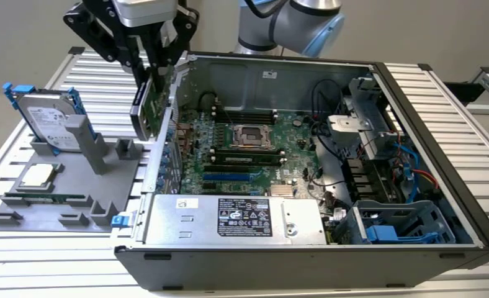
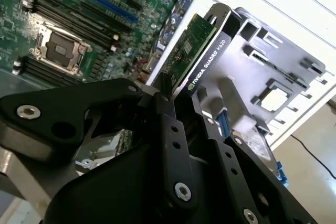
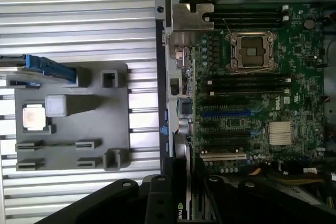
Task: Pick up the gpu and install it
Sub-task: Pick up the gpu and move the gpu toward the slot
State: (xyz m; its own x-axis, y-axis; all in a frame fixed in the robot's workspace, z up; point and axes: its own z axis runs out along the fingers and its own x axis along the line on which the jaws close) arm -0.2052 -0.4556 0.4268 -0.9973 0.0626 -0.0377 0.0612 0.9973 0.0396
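Gripper (image 1: pixel 151 73), jaws clamped on the graphics card (image 1: pixel 148 112), holds it upright in the air over the side wall of the open computer case (image 1: pixel 311 267). That wall stands between the motherboard (image 1: pixel 253 149) and the table's (image 1: pixel 443 93) grey parts holder (image 1: pixel 29 218), where a hard drive (image 1: pixel 50 121) stands on one corner.

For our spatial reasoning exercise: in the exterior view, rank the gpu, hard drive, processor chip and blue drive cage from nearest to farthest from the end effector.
1. gpu: held in the end effector.
2. hard drive: upright, exterior view's left.
3. processor chip: on the grey fixture.
4. blue drive cage: exterior view's right.
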